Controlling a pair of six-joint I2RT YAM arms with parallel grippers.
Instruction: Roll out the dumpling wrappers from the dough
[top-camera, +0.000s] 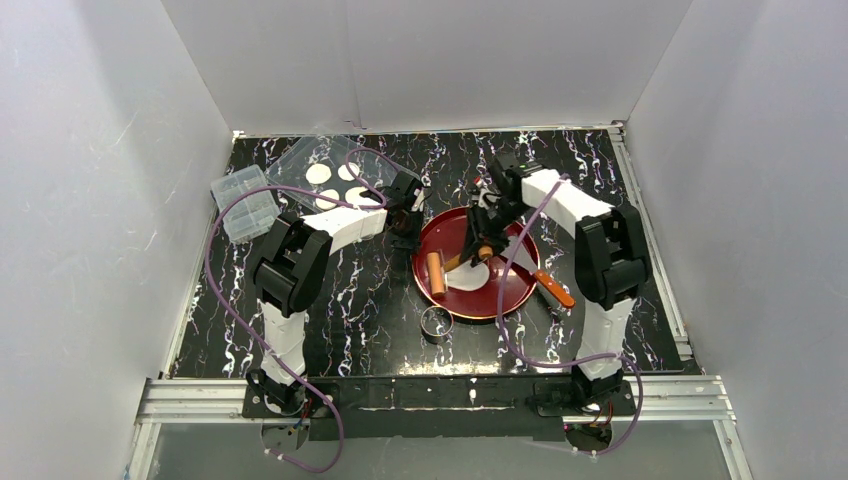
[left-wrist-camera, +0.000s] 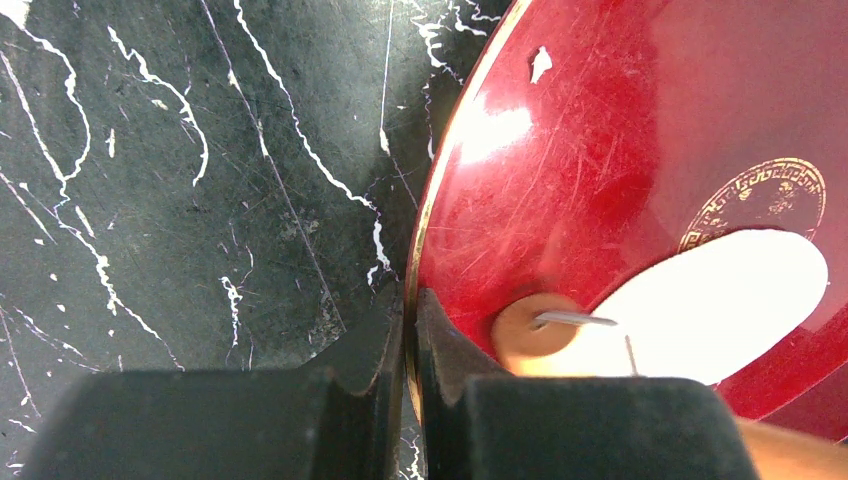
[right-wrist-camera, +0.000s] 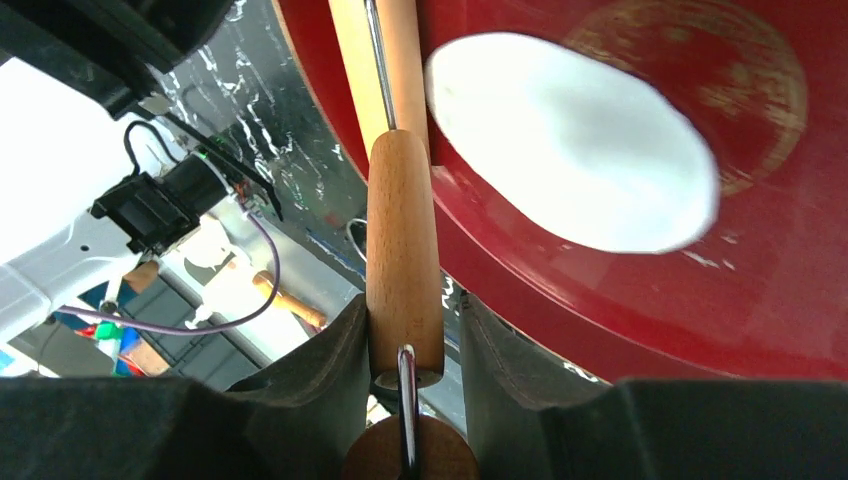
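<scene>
With left gripper (left-wrist-camera: 410, 330) pinching the plate (left-wrist-camera: 440, 170) rim and right gripper (right-wrist-camera: 405, 335) clamping the rolling pin (right-wrist-camera: 403, 240) handle, uneven pressure may tear the dough (right-wrist-camera: 570, 140).

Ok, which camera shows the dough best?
The right wrist view: the dough lies close and almost whole. The left wrist view hides part behind the rolling pin; the top view shows only a small patch.

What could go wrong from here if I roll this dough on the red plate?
1. The left end effector pinches the red plate only by its thin rim; rolling pressure might slide or tip it free.
2. The right end effector grips the rolling pin by one wooden handle, so it may twist or press unevenly, thinning the dough lopsidedly.
</scene>
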